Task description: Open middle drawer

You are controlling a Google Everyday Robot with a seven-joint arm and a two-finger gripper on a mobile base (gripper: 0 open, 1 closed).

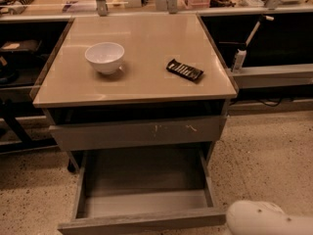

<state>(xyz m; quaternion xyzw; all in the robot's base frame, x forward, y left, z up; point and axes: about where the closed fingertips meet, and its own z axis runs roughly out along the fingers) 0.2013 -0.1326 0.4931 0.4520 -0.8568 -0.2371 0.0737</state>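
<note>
The middle drawer (pixel 146 205) is seen drawn out at lower centre, its front stretched left-right, just left of the white arm (pixel 269 220); the gripper is cut off below the frame, its state untellable.

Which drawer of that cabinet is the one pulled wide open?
The middle drawer, below the scratched top front: it is pulled far out, its deep grey box showing. The gripper is out of view; only the white arm shows at lower right.
</note>
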